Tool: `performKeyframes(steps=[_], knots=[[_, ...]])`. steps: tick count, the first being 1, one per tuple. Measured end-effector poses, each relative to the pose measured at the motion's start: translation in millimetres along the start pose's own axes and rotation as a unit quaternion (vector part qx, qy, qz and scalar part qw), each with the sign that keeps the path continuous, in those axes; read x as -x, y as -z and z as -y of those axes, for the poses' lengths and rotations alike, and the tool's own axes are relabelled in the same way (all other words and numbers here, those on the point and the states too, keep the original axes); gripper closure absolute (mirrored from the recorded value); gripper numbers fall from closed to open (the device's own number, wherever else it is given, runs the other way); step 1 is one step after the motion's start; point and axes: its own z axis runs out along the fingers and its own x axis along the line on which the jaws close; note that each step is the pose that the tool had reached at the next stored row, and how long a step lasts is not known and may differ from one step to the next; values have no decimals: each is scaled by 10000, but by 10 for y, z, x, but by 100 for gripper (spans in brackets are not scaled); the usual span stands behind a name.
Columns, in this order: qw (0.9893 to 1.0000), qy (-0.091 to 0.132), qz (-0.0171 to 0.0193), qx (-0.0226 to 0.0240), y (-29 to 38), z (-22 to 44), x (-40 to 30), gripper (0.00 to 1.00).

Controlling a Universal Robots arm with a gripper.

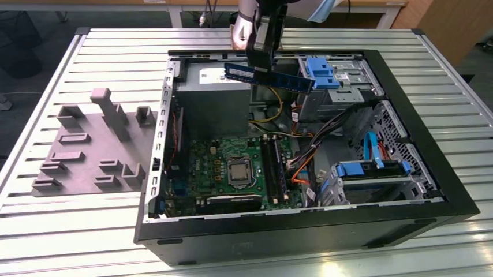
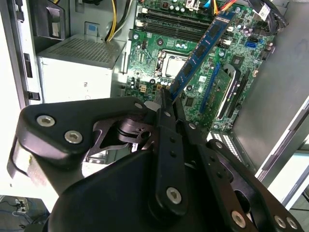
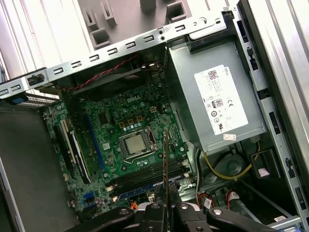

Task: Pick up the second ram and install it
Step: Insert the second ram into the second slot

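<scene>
The gripper (image 1: 260, 64) was clamped near the middle of the memory stick (image 1: 271, 78). It held the stick up in the air over the open computer case (image 1: 308, 234). In the exterior view, the stick lay almost flat and stuck out on both sides of the gripper. It hung above the grey box (image 1: 212, 101) in the far part of the case, near a blue bracket (image 1: 320, 72).

The stick touched nothing but the gripper. It was well apart from the green board (image 1: 223, 158) down in the case. The long black slots (image 1: 273, 161) on that board lay beside the square chip socket (image 1: 239, 172).

In the second wrist view, the stick (image 2: 203, 48) reached out from the black fingertips (image 2: 161, 104), with the green board behind it. In the first wrist view, the stick (image 3: 166, 164) showed as a thin edge over the slots (image 3: 149, 175).

A flat grey tray (image 1: 85, 153) with small holders sat on the worktop (image 1: 77, 231), beside the case on the exterior view's left.
</scene>
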Motion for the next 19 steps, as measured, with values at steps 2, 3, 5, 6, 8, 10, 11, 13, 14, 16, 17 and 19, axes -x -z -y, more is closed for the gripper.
performKeyframes(steps=[2,3,5,6,8,10,11,13,14,16,17,19], knots=[[10000,-16,0,0,0,0,0,86],[10000,-24,1,0,0,0,0,86],[10000,-44,1,1,0,0,0,86],[10000,-53,1,1,0,0,0,86],[10000,-73,2,1,0,0,0,86],[10000,-93,2,1,-1,0,0,86],[9999,-101,2,2,0,0,0,86],[9999,-121,2,2,0,0,0,86],[9999,-134,2,2,0,0,0,86],[9999,-173,3,2,0,0,0,86],[9998,-196,3,3,-1,0,0,86],[9997,-243,4,3,-1,0,0,86]])
